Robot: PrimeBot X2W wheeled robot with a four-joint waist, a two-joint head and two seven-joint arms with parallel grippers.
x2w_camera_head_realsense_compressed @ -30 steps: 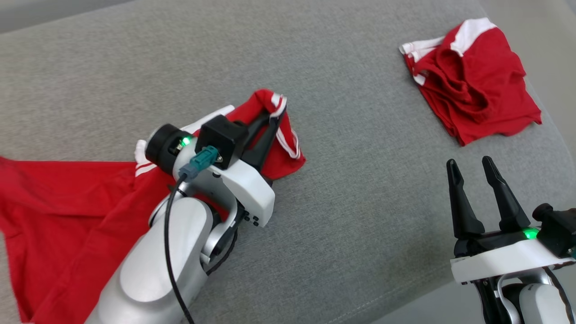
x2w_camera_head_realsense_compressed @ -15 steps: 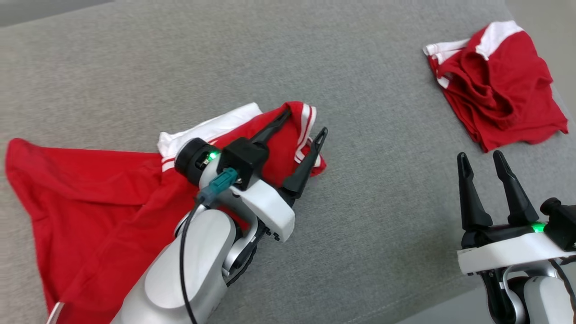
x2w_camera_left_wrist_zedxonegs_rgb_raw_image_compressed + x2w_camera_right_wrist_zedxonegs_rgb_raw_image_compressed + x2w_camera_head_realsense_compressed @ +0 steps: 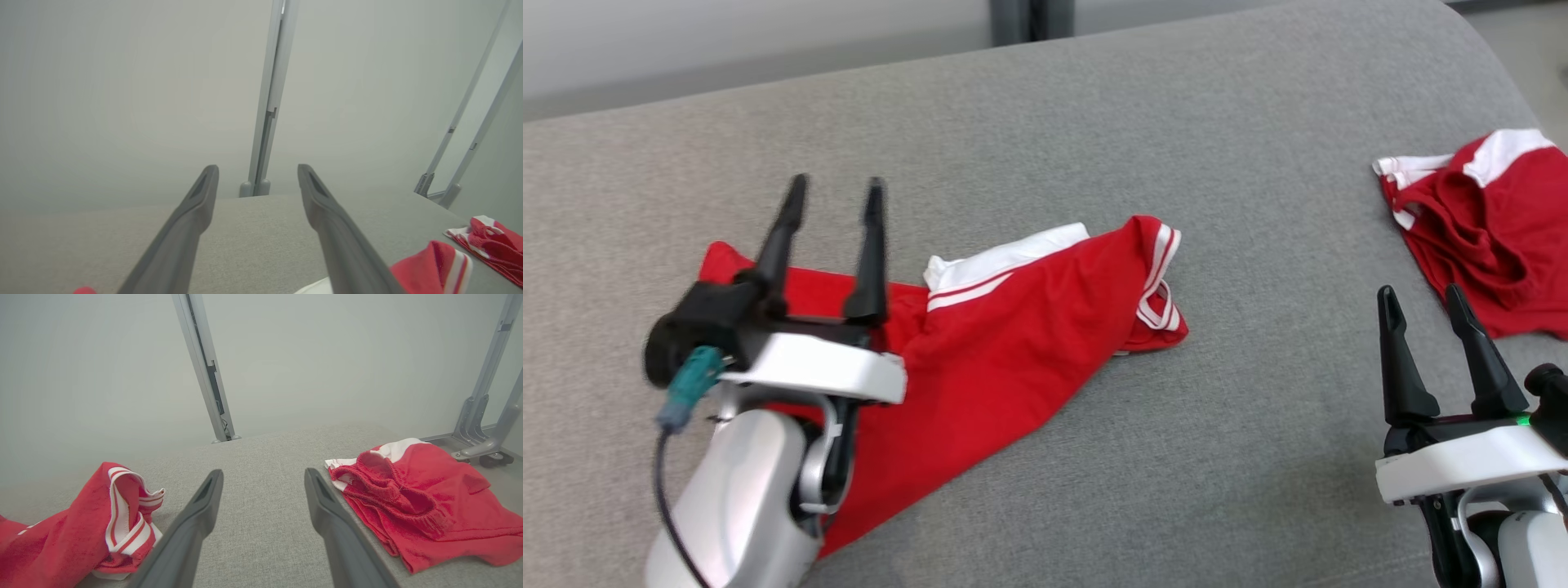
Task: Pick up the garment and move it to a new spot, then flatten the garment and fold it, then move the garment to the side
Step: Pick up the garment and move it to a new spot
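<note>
My left gripper has let go of the garment and lifted, jaws spread. Head view: two red garments, two grippers. The garment lies just right of my left gripper on the grey cushion, partly under my forearm. The second garment, cut off at the edge, lies beyond my right gripper, which is spread wide and empty. Left wrist view: the garment's striped cuff sits lower right. Right wrist view: a garment lies on either side of my fingers.

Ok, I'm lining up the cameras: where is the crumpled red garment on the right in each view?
Head view: the crumpled garment lies at the right edge.
Left wrist view: lower right corner.
Right wrist view: right half, lower down.
Shared landmark: the other garment's striped cuff, left of it everywhere.
</note>
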